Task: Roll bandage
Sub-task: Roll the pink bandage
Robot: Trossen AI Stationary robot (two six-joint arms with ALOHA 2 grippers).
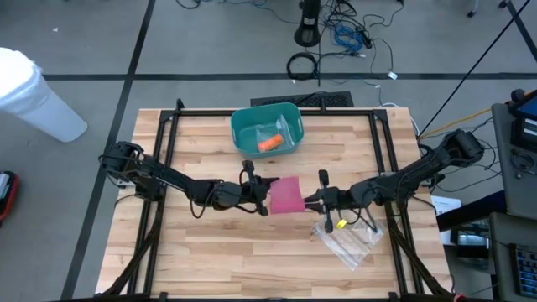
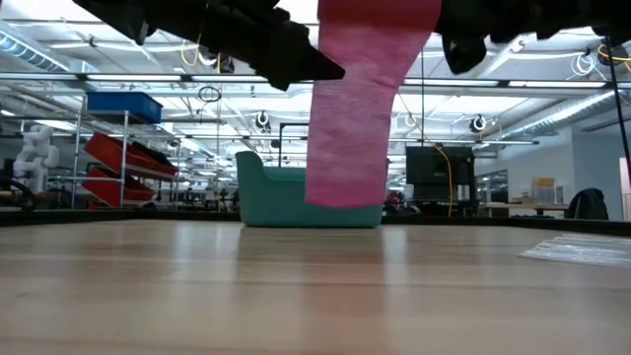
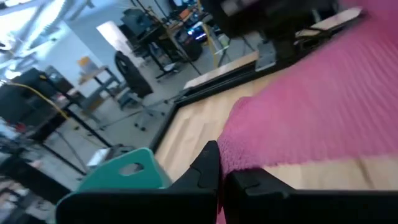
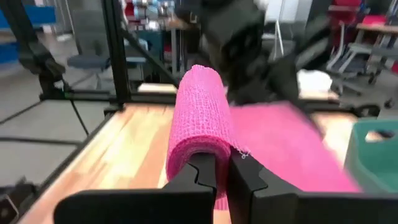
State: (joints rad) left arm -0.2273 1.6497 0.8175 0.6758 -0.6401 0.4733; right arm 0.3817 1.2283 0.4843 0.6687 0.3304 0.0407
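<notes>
This was a robotics lab or workshop. A wooden table point(image 1: 252, 243) sat in a black metal frame point(image 1: 277, 111) on grey flooring strewn with cables point(image 1: 344, 33). Beyond it were strip ceiling lights point(image 2: 118, 74), racks with red and blue bins point(image 2: 123, 104), a monitor point(image 2: 434, 168) and office chairs point(image 3: 134, 74).

The high camera is looking straight down on the whole table point(image 1: 210, 243). The low one is sitting at tabletop level, facing across into the room. Each wrist camera is peering closely past its own fingers (toward the opposite arm). All four are sharing the pink bandage point(image 1: 286, 195).
</notes>
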